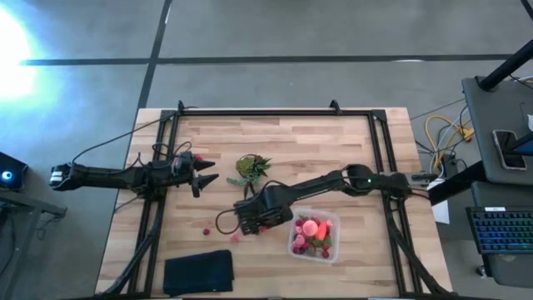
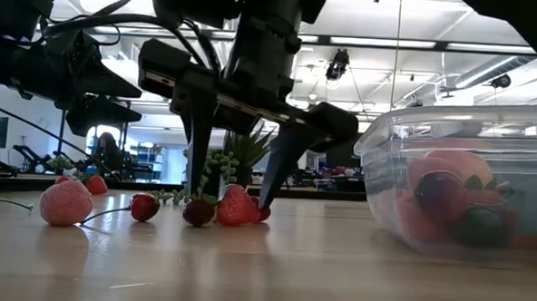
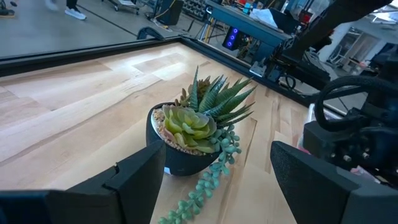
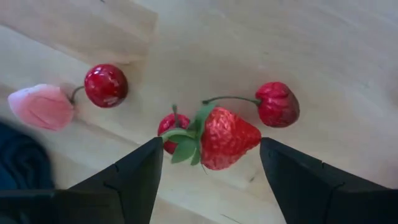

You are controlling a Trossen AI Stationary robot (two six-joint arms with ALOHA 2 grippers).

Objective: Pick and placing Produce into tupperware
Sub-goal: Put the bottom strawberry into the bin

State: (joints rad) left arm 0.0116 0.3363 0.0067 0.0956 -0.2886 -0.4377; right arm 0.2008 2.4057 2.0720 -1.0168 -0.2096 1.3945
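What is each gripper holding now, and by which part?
Nothing is held. The right gripper is open, its fingers on either side of a strawberry on the table. The left gripper is open and empty.

Surface (image 1: 333,142): pale wood planks, matt, grain and seams plain in my right wrist view. Strawberry (image 4: 227,138): shiny red skin, dimpled, looks plastic; green leaf cap duller. Cherries (image 4: 106,85): glossy dark red with bright highlights, one a bit wrinkled, thin stems. Pink berry (image 4: 40,106): soft matt pink. Box (image 2: 458,172): clear smooth plastic, faintly cloudy, rim ridged. Right tool (image 4: 208,177): fingers matt black, hard plastic look. Left tool (image 3: 217,180): same matt black. Pad (image 1: 198,272): flat black, dull. Pot (image 3: 180,158): dark, smooth, slight sheen; leaves waxy green.
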